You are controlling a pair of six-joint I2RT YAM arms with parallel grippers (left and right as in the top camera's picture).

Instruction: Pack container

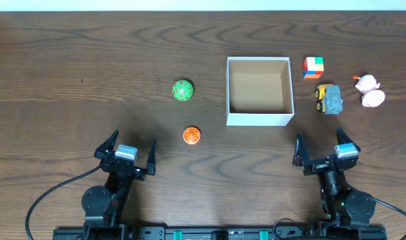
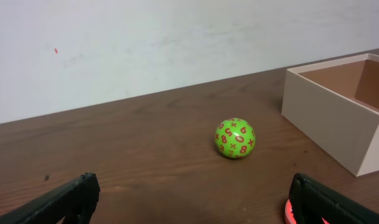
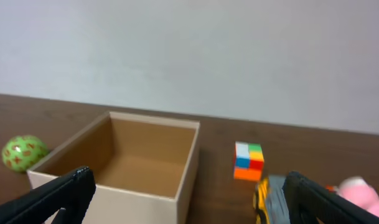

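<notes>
The container [image 1: 230, 93] is a square white-walled box with a brown inside, holding nothing; it also shows as the container [image 2: 329, 124] and the container [image 3: 186, 168]. A green ball [image 1: 183, 90] with orange marks lies left of it, seen as the green ball [image 2: 234, 138] and the green ball [image 3: 24, 152]. An orange disc [image 1: 192, 135] lies nearer the front. Right of the box are a colour cube [image 1: 313, 67], a yellow-grey toy truck [image 1: 329, 99] and a pink-white toy [image 1: 370, 91]. My left gripper [image 1: 125, 151] and right gripper [image 1: 327, 147] stand open near the front edge, holding nothing.
A pale wall runs behind the dark wooden table [image 1: 89, 60]. The arm bases and black cables sit along the front edge [image 1: 203, 233]. The orange disc [image 2: 289, 210] peeks out beside the left gripper's right finger.
</notes>
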